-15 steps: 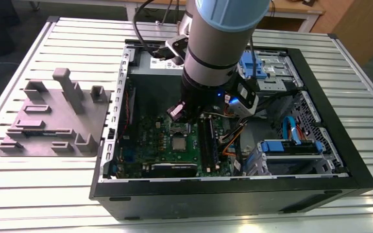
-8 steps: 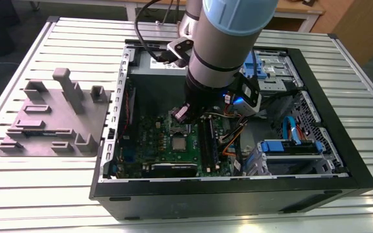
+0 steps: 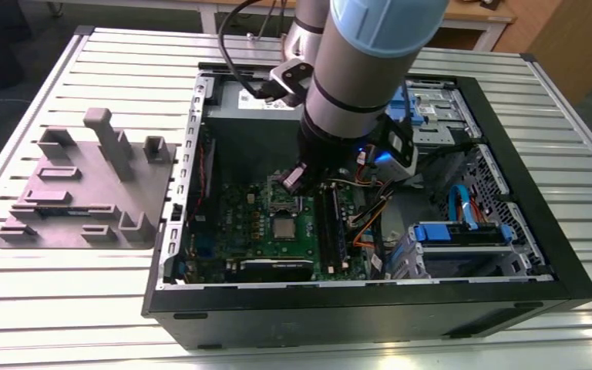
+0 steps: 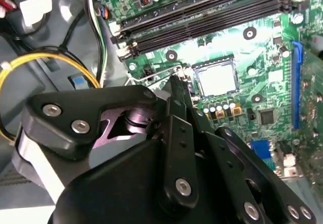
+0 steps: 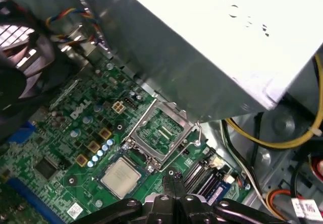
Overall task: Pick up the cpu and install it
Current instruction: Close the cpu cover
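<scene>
Gripper (image 5: 170, 177) fingers meet tip to tip with nothing between them, so it grips nothing; it hangs low over the board, close by the socket's wire lever (image 4: 154, 74), and I cannot tell whether it touches that wire. The cpu (image 5: 120, 176) lies flat in its socket (image 4: 218, 57), silver-grey top upward and paler rim squared with the black frame around it, so it looks already seated. I judge the chip light, stiff and thin, with a smooth metal top that would slip under a pinch from above and a delicate underside. The sound hold is on 2 opposite edges of the rim, kept level. Just beside it the metal load plate (image 5: 160, 129) is swung open, not clamped over the chip. Around the socket spreads the green motherboard (image 3: 244, 223), with the long black memory slots (image 4: 202, 17) running near the socket. A big grey power supply (image 5: 202, 57) with a white label looms over that end of the board. All of this sits inside the open computer case (image 3: 543, 254). On the exterior view's left of the case, well apart from the chip, a grey moulded tray (image 3: 80, 193) with upright posts rests on the slatted table (image 3: 378, 339).
</scene>
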Tool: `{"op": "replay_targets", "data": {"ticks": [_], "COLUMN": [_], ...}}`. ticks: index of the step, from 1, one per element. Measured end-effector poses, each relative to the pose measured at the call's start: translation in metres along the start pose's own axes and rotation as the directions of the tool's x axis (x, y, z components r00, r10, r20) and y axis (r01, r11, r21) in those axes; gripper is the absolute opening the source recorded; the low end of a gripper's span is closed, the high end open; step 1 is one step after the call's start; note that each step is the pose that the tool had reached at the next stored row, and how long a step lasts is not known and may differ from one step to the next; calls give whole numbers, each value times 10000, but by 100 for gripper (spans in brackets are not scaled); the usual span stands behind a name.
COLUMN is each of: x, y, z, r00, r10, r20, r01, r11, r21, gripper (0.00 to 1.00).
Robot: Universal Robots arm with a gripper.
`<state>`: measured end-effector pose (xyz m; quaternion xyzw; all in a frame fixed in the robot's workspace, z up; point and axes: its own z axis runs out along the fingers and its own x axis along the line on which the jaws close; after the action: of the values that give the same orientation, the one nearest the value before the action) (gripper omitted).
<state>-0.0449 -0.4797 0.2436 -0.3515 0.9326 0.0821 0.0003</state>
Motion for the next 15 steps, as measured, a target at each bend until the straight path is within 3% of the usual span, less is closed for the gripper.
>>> {"op": "replay_targets", "data": {"ticks": [4, 6, 11, 15], "x": [-2, -21, -77, -108], "y": [-5, -9, -20, -15], "z": [26, 36, 65, 101], "r00": [9981, 9980, 9977, 9972], "r10": [-602, -636, -666, -688], "r20": [-89, -69, 159, 299], "r01": [602, 635, 671, 701], "r11": [9982, 9980, 9973, 9965], "r21": [-41, -71, -304, -445], "gripper": [10, 10, 10, 10]}}
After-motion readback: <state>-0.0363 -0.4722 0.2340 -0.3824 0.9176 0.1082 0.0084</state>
